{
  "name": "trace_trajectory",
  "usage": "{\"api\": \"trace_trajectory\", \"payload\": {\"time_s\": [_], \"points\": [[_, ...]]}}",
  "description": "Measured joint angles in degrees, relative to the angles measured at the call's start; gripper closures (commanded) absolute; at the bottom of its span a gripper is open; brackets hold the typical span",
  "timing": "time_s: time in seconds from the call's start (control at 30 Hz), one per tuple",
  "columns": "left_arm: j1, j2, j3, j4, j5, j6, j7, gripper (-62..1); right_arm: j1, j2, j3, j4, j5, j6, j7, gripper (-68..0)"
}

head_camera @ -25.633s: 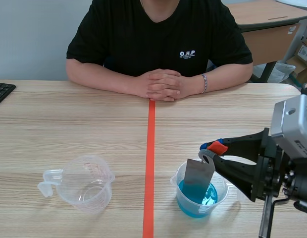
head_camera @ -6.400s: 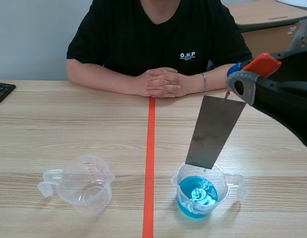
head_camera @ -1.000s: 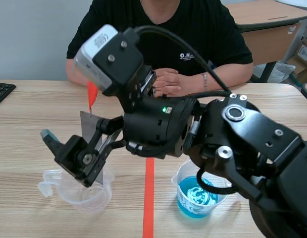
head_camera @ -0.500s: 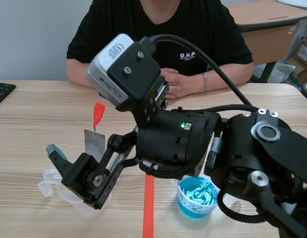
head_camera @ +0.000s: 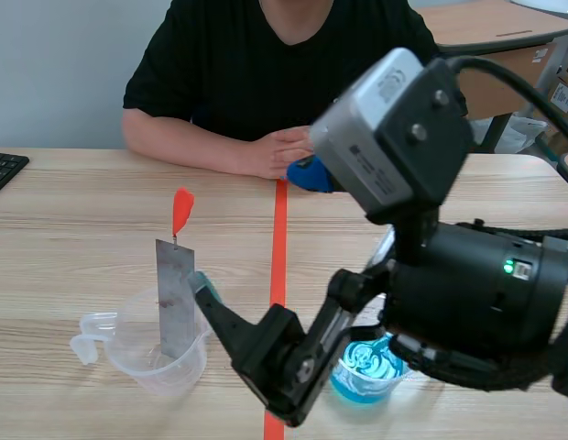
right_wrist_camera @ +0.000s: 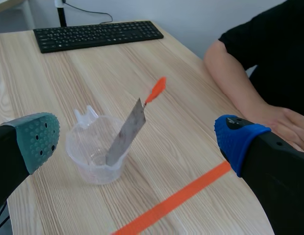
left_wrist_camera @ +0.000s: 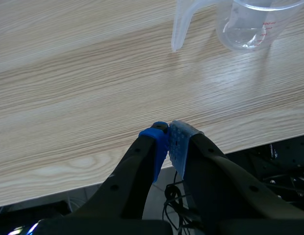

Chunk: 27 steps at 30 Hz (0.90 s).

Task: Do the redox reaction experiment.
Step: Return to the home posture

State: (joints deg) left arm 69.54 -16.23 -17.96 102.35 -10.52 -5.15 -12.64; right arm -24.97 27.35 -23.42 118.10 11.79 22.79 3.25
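A grey metal plate (head_camera: 174, 298) with an orange clip (head_camera: 180, 211) on its top stands alone in the clear measuring cup (head_camera: 151, 353). My right gripper (head_camera: 256, 226) is open and holds nothing, with its green pad (head_camera: 203, 280) just right of the plate. The right wrist view shows the plate (right_wrist_camera: 125, 132) leaning in the cup (right_wrist_camera: 95, 156) ahead of the open right gripper (right_wrist_camera: 138, 141). The cup of blue liquid (head_camera: 366, 371) is partly hidden behind the right arm. My left gripper (left_wrist_camera: 166, 142) is shut on nothing at the table's front edge, with the clear cup (left_wrist_camera: 255, 24) ahead of it.
A person sits across the table with a forearm (head_camera: 202, 151) resting on it. A black keyboard (head_camera: 5, 170) lies at the far left, seen also as the keyboard (right_wrist_camera: 98, 34) beyond the cup. The bulky right arm (head_camera: 467, 284) fills the right foreground.
My right arm has drawn back to the right, away from the clear cup. The plate stays standing in the cup, free of the fingers.
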Motion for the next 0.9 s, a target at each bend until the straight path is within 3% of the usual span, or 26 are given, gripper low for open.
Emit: {"api": "trace_trajectory", "payload": {"time_s": [0.1,0.33,0.5,0.77,0.9], "points": [[0.0,-0.02,0.0,0.0,0.0,0.0,0.0,-4.2,-3.89,0.7,4.39,1.16,0.0,-1.68,1.66,-67.9],[0.0,-0.44,0.0,0.0,0.0,-0.02,0.02,-4.2,-12.52,0.9,15.72,2.16,0.04,-2.25,5.6,-67.9],[0.0,-4.09,0.0,0.0,-0.98,0.0,0.0,-4.2,-17.94,0.9,22.64,2.16,2.21,-2.27,8.33,-67.9],[0.0,-10.97,0.0,0.42,-3.78,0.0,-0.66,-4.5,-24.46,0.9,24.96,4.79,2.6,-2.34,9.01,-67.9],[0.0,-14.23,0.0,2.75,-5.51,-0.02,-1.4,-16.6,-25.38,0.9,24.96,6.54,2.6,-3.13,8.94,-67.9]]}}
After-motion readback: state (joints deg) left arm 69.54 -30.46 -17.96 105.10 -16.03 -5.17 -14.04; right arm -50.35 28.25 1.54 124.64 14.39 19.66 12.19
